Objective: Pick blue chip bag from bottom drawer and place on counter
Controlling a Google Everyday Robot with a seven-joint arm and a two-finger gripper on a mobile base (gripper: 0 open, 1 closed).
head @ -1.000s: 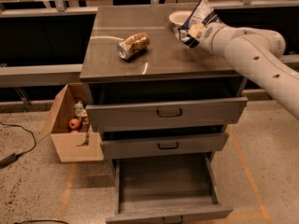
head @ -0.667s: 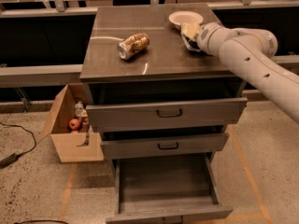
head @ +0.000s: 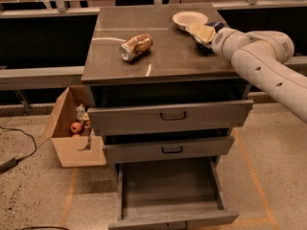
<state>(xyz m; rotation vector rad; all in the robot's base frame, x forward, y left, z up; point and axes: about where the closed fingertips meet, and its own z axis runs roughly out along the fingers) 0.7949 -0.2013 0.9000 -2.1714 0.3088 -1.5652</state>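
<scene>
okay, counter on top, bottom drawer open at 6 o'clock. my gripper low at counter's 2 o'clock by bowl; can't tell its grip. blue chip bag sits right at it.

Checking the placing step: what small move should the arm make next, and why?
Probably back away from the blue chip bag. It sits at the gripper, low on the counter near its far right corner, beside the white bowl and well apart from the can; the bottom drawer is open with no bag in it.
</scene>
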